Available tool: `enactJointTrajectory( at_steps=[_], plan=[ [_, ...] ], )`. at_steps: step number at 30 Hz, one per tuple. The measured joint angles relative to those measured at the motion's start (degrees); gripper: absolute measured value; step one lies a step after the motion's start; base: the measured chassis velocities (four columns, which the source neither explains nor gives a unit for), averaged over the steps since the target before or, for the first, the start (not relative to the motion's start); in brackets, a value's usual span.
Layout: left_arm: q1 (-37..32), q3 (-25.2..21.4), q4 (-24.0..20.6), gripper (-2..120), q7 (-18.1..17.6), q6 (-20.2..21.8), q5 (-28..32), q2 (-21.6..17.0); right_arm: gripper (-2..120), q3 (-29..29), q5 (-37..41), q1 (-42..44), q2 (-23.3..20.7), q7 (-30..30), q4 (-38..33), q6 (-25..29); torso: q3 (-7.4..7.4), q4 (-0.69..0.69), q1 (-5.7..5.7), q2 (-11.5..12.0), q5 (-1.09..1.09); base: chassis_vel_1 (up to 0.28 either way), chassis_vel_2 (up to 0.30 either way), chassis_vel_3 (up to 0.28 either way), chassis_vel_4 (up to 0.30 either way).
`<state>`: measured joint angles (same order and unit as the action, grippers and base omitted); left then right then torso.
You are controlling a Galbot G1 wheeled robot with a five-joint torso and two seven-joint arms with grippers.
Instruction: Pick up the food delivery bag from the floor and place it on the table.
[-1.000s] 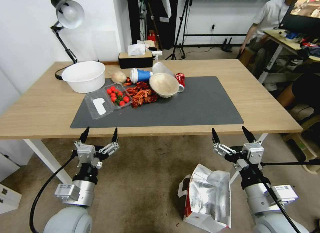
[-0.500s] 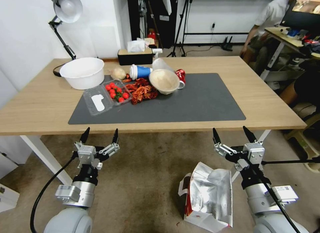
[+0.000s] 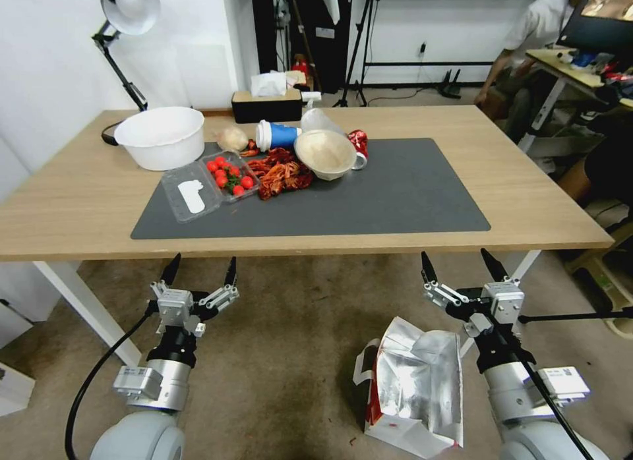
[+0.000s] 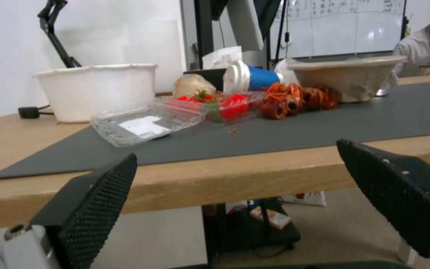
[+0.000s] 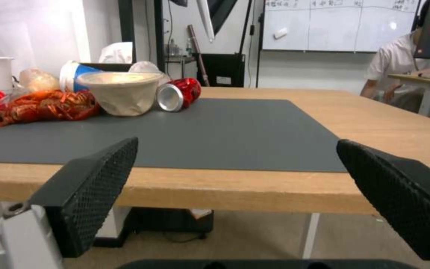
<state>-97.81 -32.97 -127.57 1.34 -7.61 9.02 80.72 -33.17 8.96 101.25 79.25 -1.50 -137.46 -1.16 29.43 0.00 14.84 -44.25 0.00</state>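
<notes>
**Both arms raised at the table's near edge, bag on the carpet**

Since a second ago my head view has tipped: the table point(image 3: 79, 209) and its clutter sit higher in frame, and more carpet shows below its near edge. I read that as camera motion. Against the floor point(image 3: 290, 354), the bag and both arms hold the same places.

Left side: left gripper point(image 3: 201, 270) points forward, fingers spread wide, nothing between them. Tips sit just below the table's front edge. From the left wrist view, the fingers point(image 4: 95, 201) frame the edge of the dark grey mat point(image 4: 324, 123), with the clear tray point(image 4: 140, 125) and white tub point(image 4: 95, 91) beyond.

Middle: bare carpet between the two arms, open under the table back to the white legs.

Right side: the food delivery bag point(image 3: 415, 387) stands on the floor, foil mouth gaping upward, red side and white strap facing left. It sits just beside the right arm, on that arm's inner side, below and nearer than the fingertips. Right gripper point(image 3: 458, 269) likewise points forward with fingers apart and empty, tips near the table edge. Right wrist view looks across the mat to the paper bowl point(image 5: 120, 93) and a tipped red can point(image 5: 177, 94); the right half of the mat lies bare.
</notes>
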Motion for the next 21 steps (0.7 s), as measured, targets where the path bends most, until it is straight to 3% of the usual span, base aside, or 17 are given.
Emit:
enactJointTrajectory(
  at_steps=[21],
  plan=[
    [-0.2, 0.1, -0.1, 100, 0.2, 0.1, -0.4, 0.2, 100, -0.4, 0.2, -0.3, -0.6, 1.0, 0.4, 0.5, -3.01, 0.0, -2.15, 5.1, 0.0, 0.0, 0.0, 0.0, 0.0]
  ],
)
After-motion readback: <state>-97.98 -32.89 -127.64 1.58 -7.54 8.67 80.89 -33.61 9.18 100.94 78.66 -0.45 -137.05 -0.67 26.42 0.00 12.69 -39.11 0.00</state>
